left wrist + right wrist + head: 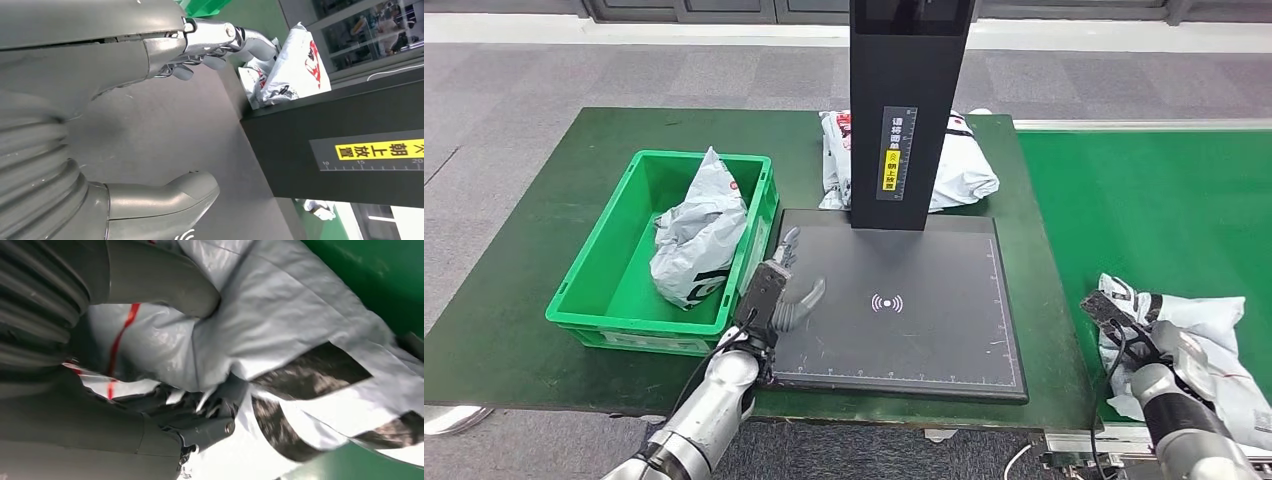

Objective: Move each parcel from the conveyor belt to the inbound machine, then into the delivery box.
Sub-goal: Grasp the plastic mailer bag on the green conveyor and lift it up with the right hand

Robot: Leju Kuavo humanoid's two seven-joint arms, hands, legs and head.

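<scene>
3 parcels [1199,345], 1 under right robot hand [1139,335]

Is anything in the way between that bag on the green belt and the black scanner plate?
The left hand hovers open over the plate's left edge, far from the parcel's side. The right hand grips the parcel; nothing visible blocks the path.

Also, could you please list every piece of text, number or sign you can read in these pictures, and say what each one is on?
"朝上放置", black on a yellow label, on the inbound machine's black column.
"10", "15", "20" beside ruler ticks just under that label.
A white contactless-wave symbol on the machine's black plate.
White vertical characters above the yellow label: "请将面单".
Red and black print on the white parcels: not readable.
</scene>
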